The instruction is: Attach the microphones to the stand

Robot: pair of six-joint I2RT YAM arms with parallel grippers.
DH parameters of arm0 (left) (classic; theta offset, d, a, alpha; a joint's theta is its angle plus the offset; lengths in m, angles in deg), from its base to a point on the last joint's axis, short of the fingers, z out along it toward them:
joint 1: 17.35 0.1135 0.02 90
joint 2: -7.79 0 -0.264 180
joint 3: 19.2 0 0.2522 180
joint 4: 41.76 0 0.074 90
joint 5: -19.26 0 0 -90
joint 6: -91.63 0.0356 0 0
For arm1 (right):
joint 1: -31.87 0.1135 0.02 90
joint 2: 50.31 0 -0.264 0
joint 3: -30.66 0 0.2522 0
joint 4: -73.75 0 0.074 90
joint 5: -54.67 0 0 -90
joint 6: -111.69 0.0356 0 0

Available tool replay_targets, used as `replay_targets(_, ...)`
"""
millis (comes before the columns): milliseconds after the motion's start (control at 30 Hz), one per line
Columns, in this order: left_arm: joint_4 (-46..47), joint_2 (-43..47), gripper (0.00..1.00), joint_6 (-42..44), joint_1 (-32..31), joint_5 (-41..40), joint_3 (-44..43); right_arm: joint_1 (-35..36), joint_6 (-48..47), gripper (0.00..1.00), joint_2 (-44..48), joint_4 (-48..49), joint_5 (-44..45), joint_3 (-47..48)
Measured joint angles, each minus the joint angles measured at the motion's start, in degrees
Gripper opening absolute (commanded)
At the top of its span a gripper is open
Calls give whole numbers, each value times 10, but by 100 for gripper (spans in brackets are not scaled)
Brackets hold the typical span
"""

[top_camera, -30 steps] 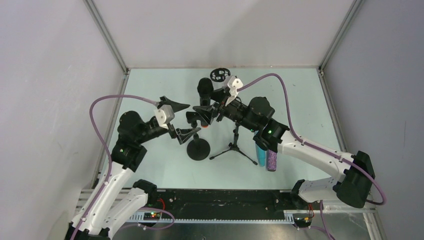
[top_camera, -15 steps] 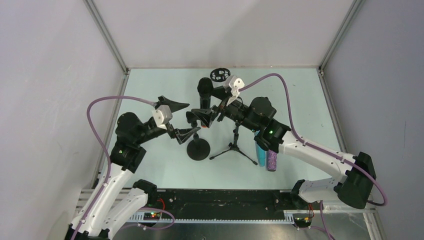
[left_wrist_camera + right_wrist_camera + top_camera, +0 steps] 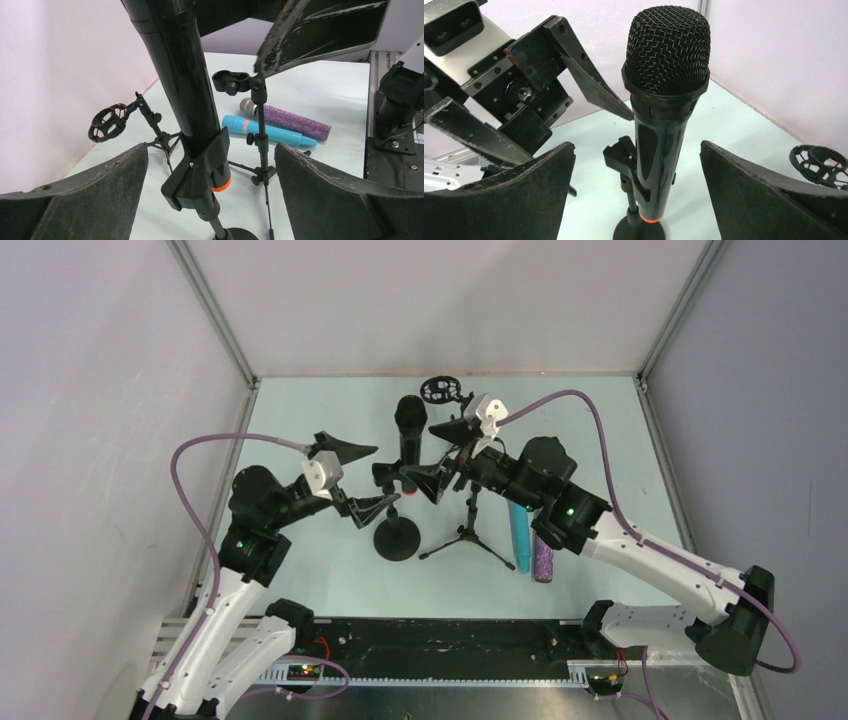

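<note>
The black microphone with an orange-red ring stands upright in the clip of the round-base stand. My left gripper is open, one finger on each side of the clip, touching nothing. My right gripper is open too, its fingers well apart either side of the microphone's body. The cyan-blue microphone and the glittery purple microphone lie side by side on the table, partly under my right arm. In the left wrist view the cyan-blue microphone and the purple one lie behind a tripod stand.
A thin tripod stand with a bare clip stands just right of the round base. A second small tripod with a ring-shaped shock mount stands at the back. Grey walls close the table at left, back and right.
My right gripper has opened off the black microphone and drawn back to the right. The microphone stays upright in the clip. The left arm has barely moved.
</note>
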Motion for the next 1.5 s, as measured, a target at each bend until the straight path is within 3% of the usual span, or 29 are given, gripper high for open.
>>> replay_targets(233,3,-6,88,6,0,0,-18,1,5,99,49,-92,8,0)
replay_targets(400,7,-24,52,12,0,-4,-36,3,18,99,62,-157,15,-1)
replay_targets(500,8,-37,45,14,0,-13,-42,4,25,99,74,-174,25,-16)
replay_targets(633,7,-54,25,14,0,-27,-48,3,30,99,94,-186,37,-38)
replay_targets(900,6,-85,1,13,0,-34,-54,3,30,99,104,-193,55,-41)
replay_targets(1500,-26,-83,0,14,-6,-56,-54,3,30,99,104,-197,68,-47)
